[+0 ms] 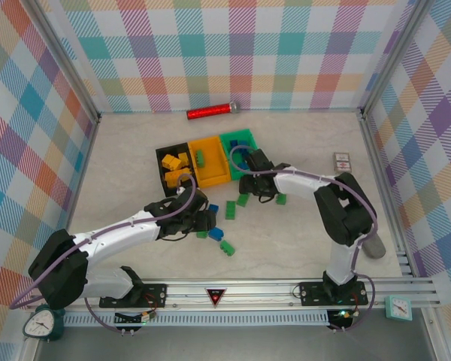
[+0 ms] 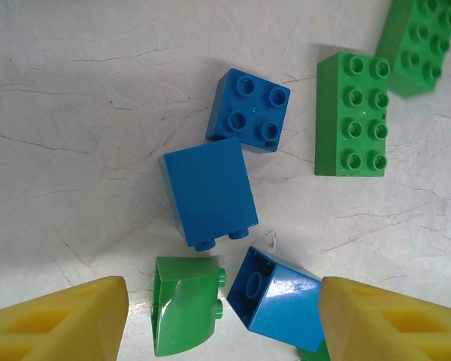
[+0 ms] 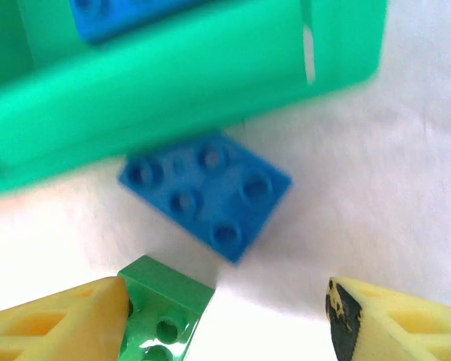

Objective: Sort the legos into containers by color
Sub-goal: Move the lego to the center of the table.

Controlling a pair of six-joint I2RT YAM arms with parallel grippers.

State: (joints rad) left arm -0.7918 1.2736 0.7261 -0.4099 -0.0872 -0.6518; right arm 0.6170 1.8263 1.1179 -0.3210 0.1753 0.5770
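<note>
Three joined bins stand mid-table: black [image 1: 162, 154] with yellow bricks, yellow-orange [image 1: 214, 170] with a green brick, green [image 1: 244, 138] with blue bricks. My left gripper [image 1: 204, 220] hangs open low over loose bricks. Between its fingers [image 2: 224, 325] lie a green brick [image 2: 182, 316] and a tipped blue brick [image 2: 284, 299]. Beyond them sit two more blue bricks [image 2: 209, 192] [image 2: 249, 110] and a long green brick [image 2: 352, 114]. My right gripper [image 1: 254, 182] is open [image 3: 225, 323] beside the green bin [image 3: 180, 75]. A blue brick [image 3: 207, 192] lies ahead of it, and a green brick [image 3: 161, 308] touches its left finger.
A red cylinder [image 1: 212, 112] lies at the back wall. A small white card box [image 1: 341, 160] sits at the right. More green bricks [image 1: 281, 199] [image 1: 227, 247] are scattered in front of the bins. Checked walls close in the table on three sides.
</note>
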